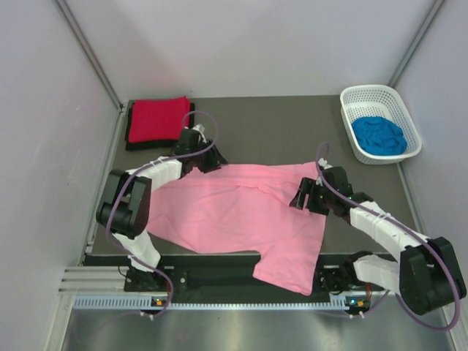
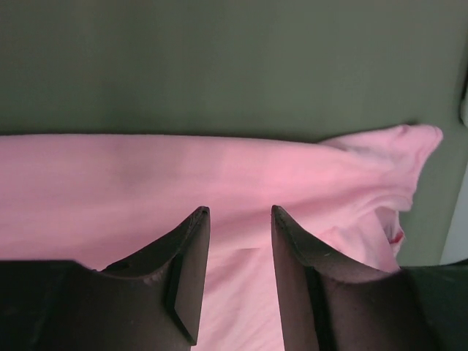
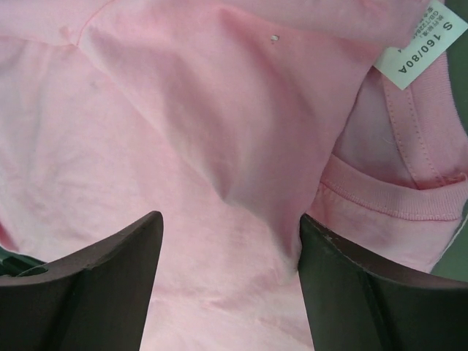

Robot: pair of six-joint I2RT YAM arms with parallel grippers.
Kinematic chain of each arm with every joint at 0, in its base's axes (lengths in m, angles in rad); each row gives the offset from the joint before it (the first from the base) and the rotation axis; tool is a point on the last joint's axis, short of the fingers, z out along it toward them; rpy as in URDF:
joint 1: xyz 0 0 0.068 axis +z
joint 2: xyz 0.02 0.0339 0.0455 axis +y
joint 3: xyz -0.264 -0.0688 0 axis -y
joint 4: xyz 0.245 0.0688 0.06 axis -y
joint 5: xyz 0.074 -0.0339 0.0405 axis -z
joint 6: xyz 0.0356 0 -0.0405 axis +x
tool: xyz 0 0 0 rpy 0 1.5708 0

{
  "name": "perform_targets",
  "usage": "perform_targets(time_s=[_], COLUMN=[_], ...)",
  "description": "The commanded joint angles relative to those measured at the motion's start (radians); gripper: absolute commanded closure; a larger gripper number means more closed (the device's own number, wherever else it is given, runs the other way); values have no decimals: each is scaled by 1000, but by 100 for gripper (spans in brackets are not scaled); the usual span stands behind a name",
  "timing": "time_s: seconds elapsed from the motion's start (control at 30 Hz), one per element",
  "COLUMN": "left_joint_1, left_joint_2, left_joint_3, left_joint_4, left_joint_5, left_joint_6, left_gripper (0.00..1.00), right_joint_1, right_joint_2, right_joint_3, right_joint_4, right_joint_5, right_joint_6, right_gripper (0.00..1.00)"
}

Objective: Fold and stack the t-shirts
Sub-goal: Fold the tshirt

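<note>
Two done: red cloth t-shirt (image 1: 157, 118) folded atop black t-shirt (image 1: 130, 133), far-left. Light pink t-shirt (image 1: 234, 212) lies unfolded mid-table, blue t-shirt (image 1: 378, 135) in white lattice basket (image 1: 369, 93). My L gripper (image 2: 240, 210), R gripper (image 3: 230, 217): open, empty.

A white plastic lattice basket (image 1: 373, 95) sits in the far right corner of the dark grey table (image 1: 270, 131). Pale panel walls (image 1: 241, 44) close the table in on three sides, and a ribbed metal rail (image 1: 95, 281) runs along its near edge

The black shirt (image 1: 146, 145) lies mostly hidden beneath the red shirt (image 1: 158, 118) — only its edge shows.
</note>
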Motion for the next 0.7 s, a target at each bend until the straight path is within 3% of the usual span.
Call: perform_targets(time_s=[0.0,0.17,0.67], left_joint_1=[110,194,218], left_joint_2=[-53,-61,-1], left_joint_3=[29,2,15], left_joint_4=[-134,-183,-228], left_joint_5=[-5,-8,-14], left_joint_6=[59,62,78], left_gripper=[56,57,60], right_joint_1=[20,20,26], right_joint_2=[28,48,76], right_joint_3=[27,53,24], right_joint_4=[42,53,114], right_joint_5=[21,-3,-14], right_joint_6=[-7,-7,-6], right_gripper=[29,30,36])
